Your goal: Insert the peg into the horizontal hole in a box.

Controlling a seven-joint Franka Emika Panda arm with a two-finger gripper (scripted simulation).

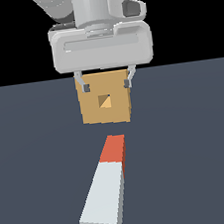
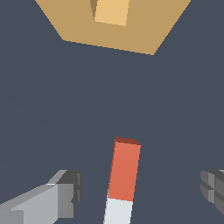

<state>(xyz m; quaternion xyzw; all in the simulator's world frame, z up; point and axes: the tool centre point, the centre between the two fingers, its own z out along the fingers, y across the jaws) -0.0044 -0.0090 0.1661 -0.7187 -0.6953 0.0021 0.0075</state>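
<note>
Tan-orange cube box [image 1: 105, 104] with square hole: upper edge mostly visible just below grey gripper's hand in the exterior view; cropped in the wrist view. Gripper: jaws spread wide, holding and touching nothing. Long white square-section peg [image 1: 106, 187], red-orange end toward box: flat on floor, below and between the fingers [image 2: 65, 192], apart from box.

Flat slate-blue floor [image 1: 31, 169], seemingly featureless black backdrop [image 1: 4, 38] behind.

The peg [image 2: 123, 175] and box [image 2: 131, 30] are cropped in the wrist view.
</note>
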